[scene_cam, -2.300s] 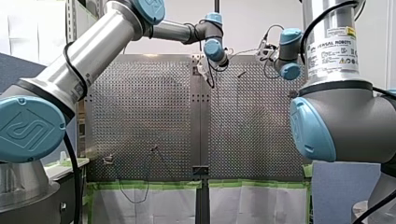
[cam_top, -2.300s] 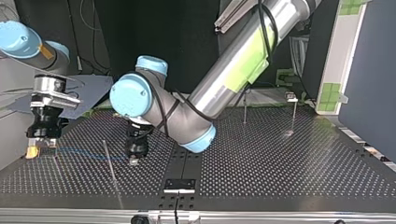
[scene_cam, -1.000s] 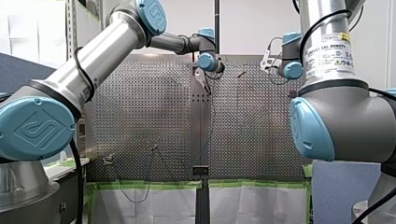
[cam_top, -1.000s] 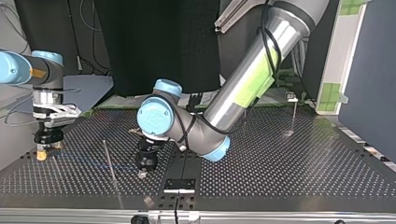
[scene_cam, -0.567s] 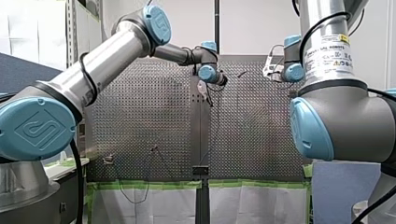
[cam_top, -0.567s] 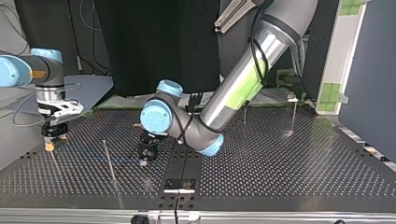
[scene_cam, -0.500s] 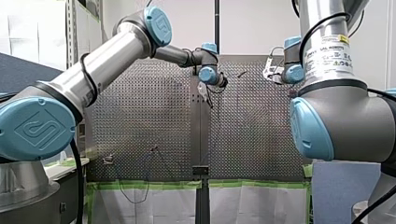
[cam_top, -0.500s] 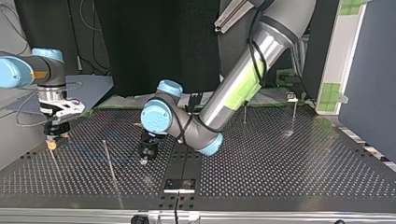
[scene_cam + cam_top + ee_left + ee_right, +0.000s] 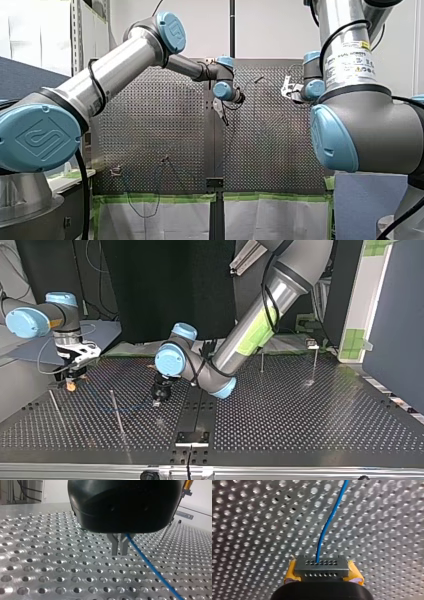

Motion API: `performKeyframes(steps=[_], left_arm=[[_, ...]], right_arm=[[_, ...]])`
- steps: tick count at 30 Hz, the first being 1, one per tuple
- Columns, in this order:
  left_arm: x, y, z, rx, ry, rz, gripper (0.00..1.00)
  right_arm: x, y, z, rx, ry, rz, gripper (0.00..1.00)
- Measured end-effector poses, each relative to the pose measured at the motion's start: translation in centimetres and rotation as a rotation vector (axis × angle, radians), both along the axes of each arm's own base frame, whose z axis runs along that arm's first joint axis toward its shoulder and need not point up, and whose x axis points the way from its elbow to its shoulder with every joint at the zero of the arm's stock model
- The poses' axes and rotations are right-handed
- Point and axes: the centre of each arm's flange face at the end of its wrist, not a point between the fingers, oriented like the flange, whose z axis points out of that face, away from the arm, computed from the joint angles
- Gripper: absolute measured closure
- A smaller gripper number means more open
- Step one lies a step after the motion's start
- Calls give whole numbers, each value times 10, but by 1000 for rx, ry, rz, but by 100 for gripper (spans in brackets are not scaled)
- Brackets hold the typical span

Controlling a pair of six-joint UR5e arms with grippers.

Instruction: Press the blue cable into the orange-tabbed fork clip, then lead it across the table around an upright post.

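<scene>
Entry: my left gripper (image 9: pixel 118 554), black housing, metal fingers (image 9: pixel 114 545) pointing straight down just above the perforated table (image 9: pixel 300 415) and pinched to a slit on the blue cable (image 9: pixel 150 566), which leaves at their side and slants down to the table. The arm is moderately bent at the elbow, with the wrist near the table's middle. My right gripper (image 9: pixel 322 567), yellow pads (image 9: pixel 355 576), is clamped on a grey block that the same cable runs from, near the top view's left. In that view an upright post (image 9: pixel 116 412) stands between the two.

Front view: behind the arms (image 9: pixel 115 65), looking over the table (image 9: pixel 160 125); top view: across it, high, facing them; wrist views: close above the table, both showing the cable (image 9: pixel 150 565).
</scene>
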Motion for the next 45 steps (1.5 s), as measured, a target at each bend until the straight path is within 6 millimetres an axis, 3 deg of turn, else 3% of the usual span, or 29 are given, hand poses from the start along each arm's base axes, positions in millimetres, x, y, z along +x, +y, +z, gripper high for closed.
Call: performKeyframes(steps=[1, 2, 4, 5, 7, 8, 10, 13, 19, 27, 33, 37, 45], left_arm=[[0, 0, 0, -1, 1, -1, 62], [0, 0, -1, -1, 3, -1, 62], [0, 1, -2, 1, 10, 1, 47], [-1, 1, -2, 3, 14, 0, 47], [-2, 1, -3, 4, 19, -5, 36], [-2, 1, -3, 5, 22, -8, 36], [-3, 0, -4, 4, 26, -11, 24], [-3, 0, -4, -2, 32, -19, 16], [-4, 0, -4, -14, 38, -20, 14], [-4, -2, -3, -43, 40, -21, 14], [-3, -3, -3, -76, 48, -14, 0], [-3, -2, -3, -95, 56, -1, 0], [-1, 1, -3, -102, 52, 40, 0]], right_arm=[[0, 0, -5, 7, 1, -2, 100], [0, -1, -9, 14, 2, -3, 100], [0, -1, -18, 29, 4, -3, 100], [1, -1, -23, 36, 5, -2, 100], [2, -1, -34, 54, 7, 0, 100], [3, -1, -38, 61, 8, 0, 100], [4, -1, -48, 76, 11, 1, 100], [5, 0, -63, 99, 22, -2, 100], [6, 3, -94, 136, 42, -5, 100], [8, 2, -120, 147, 56, -2, 100], [9, 3, -152, 182, 84, -1, 100], [7, 4, -171, 193, 89, -5, 100], [2, 4, -182, 177, 84, -13, 100]])
